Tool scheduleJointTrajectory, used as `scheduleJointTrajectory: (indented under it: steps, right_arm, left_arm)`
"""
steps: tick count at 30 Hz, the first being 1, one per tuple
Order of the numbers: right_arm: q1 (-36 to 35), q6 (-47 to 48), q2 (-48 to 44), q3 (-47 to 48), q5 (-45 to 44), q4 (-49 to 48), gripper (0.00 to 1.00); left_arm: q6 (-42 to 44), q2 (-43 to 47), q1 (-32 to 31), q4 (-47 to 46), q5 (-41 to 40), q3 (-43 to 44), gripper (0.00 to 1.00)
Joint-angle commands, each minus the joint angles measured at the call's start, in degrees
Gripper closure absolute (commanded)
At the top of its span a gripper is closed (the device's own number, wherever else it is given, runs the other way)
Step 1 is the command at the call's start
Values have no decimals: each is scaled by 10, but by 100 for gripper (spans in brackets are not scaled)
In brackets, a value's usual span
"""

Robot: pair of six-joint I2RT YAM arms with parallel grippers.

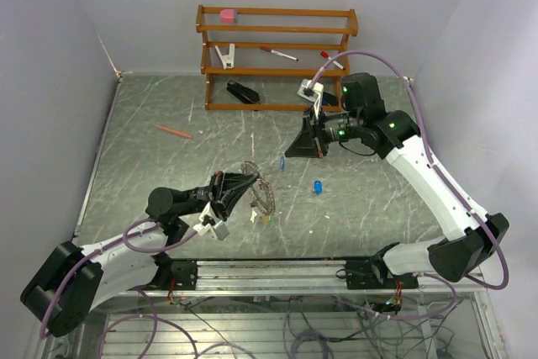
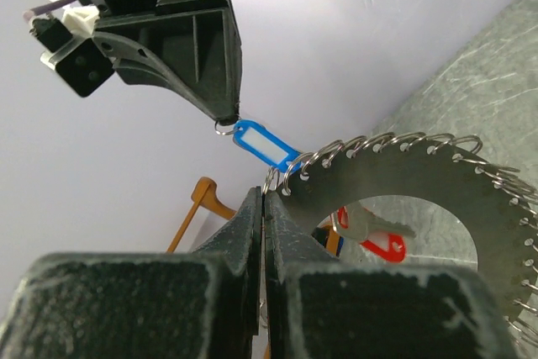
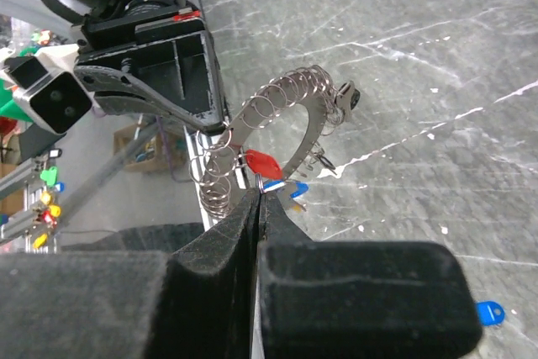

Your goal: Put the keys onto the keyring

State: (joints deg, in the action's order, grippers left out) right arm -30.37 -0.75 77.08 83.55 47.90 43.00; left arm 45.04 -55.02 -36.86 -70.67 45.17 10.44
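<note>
Left gripper (image 2: pixel 263 208): closed on the rim of the keyring (image 2: pixel 403 182), a flat metal ring fringed with small wire loops, held on edge above the surface (image 1: pixel 168 182). A red tag (image 2: pixel 382 246) hangs on it. Right gripper (image 3: pixel 257 201): closed on the small ring of a blue key tag (image 2: pixel 262 142), whose free end is still a little short of the keyring's loops. A second blue key tag (image 1: pixel 319 187) lies on the surface, near the keyring.
</note>
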Motion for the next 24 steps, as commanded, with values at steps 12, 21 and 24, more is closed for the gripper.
scheduleJointTrajectory:
  steps: [12, 21, 24]
  right_arm:
    - [-60, 31, 17, -5, -25, 34, 100]
    - [-92, 23, 23, -19, -69, 14, 100]
    - [-104, 20, 24, -24, -88, 3, 100]
  left_arm:
    - [-11, -6, -3, -121, 54, 19, 93]
    - [-14, -9, -3, -116, 51, 24, 93]
    - [-14, -11, -3, -119, 53, 24, 93]
